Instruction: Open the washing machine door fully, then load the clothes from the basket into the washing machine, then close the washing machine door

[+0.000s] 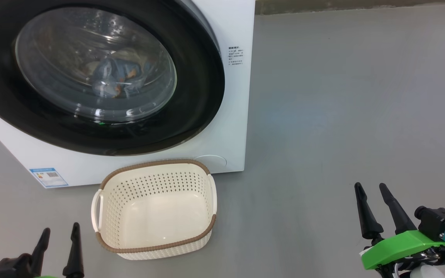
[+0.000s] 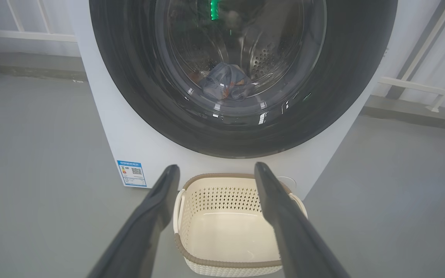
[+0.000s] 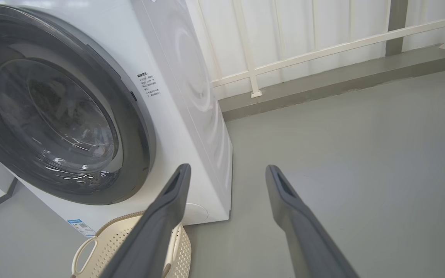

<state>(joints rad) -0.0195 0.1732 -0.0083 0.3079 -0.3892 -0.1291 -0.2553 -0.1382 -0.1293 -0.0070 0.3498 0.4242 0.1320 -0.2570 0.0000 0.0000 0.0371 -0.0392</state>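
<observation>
The washing machine [image 1: 230, 127] stands on the floor with its round black-ringed door [image 1: 191, 116] shut against its front. Through the glass I see the light blue clothes [image 1: 116, 75] lying in the steel drum; they also show in the left wrist view as clothes [image 2: 226, 81]. The cream basket [image 1: 155, 208] sits empty on the floor just before the machine. My left gripper [image 1: 60, 229] hangs open at the lower left, short of the basket [image 2: 226, 227]. Over bare floor at the lower right, my right gripper [image 1: 371, 187] is open and holds nothing.
A blue label sticker [image 1: 48, 177] marks the machine's lower front. A white railing [image 3: 323, 50] and a grey kerb run behind the machine. Grey floor [image 1: 342, 116] spreads wide to the right of the machine.
</observation>
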